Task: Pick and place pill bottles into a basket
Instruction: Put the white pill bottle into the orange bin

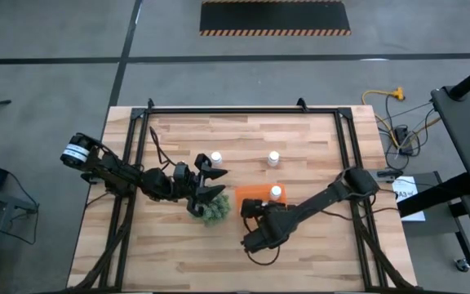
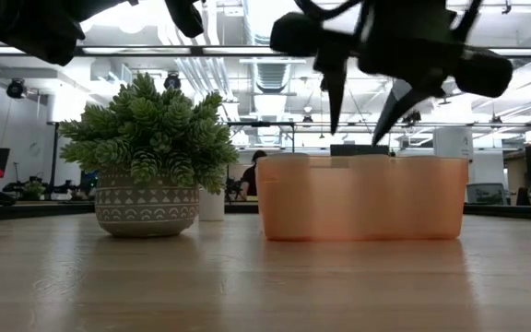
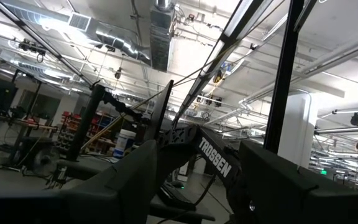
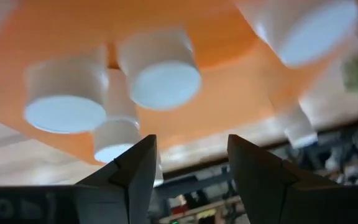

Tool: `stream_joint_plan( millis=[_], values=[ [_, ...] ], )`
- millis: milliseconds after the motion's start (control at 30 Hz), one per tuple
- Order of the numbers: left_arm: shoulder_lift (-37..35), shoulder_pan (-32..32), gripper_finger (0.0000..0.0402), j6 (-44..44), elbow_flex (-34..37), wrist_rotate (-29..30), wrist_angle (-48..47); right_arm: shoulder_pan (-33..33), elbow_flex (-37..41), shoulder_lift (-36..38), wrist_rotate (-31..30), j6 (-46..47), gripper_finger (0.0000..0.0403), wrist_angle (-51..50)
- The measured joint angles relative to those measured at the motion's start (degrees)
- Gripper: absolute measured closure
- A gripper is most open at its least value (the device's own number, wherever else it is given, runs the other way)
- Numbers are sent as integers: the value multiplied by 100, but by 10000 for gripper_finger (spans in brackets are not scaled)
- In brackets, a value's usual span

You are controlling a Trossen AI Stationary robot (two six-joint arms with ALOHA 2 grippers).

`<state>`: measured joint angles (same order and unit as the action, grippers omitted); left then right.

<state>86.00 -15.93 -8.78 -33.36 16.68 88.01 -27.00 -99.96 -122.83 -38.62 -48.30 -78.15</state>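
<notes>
The right gripper is hanging just above the basket, fingers apart and gripping nothing; pill bottles are sitting inside the basket directly below its fingertips.

The left gripper, open too, is waiting above the plant.

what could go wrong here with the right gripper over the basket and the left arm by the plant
The right gripper hangs open just above the orange basket; dropping lower, its fingers could knock the pill bottles already inside or catch the rim. The left gripper is close to the plant and could bump it when reaching for the bottles on the table.
</notes>
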Motion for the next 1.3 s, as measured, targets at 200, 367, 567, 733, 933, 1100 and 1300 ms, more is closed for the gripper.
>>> stream_joint_plan(
  millis=[200, 367, 567, 733, 933, 1100, 1300],
  values=[
    [0, -2, 190, -1, 4, -3, 0, 135, 2, 539, 126, 1695, 216, -14],
    [0, -2, 190, 0, 4, -3, -1, 369, 280, 1566, 378, 3158, 221, 586],
    [0, -2, 190, 0, 4, -3, -2, 744, 1722, 3352, 406, 4432, 230, 3187],
    [0, -2, 190, 0, 4, -3, -2, 1065, 3605, 4784, 409, 4788, 238, 5981],
    [0, -2, 190, 2, 4, -3, -4, 1246, 5706, 5664, 457, 4386, 239, 9182],
    [0, 5, 190, 15, 4, -2, -2, 1237, 6284, 5838, 632, 4245, 241, 9862],
    [0, 56, 190, 17, 4, 5, -4, 1288, 6423, 5793, 705, 4578, 243, 9857]
  ],
)
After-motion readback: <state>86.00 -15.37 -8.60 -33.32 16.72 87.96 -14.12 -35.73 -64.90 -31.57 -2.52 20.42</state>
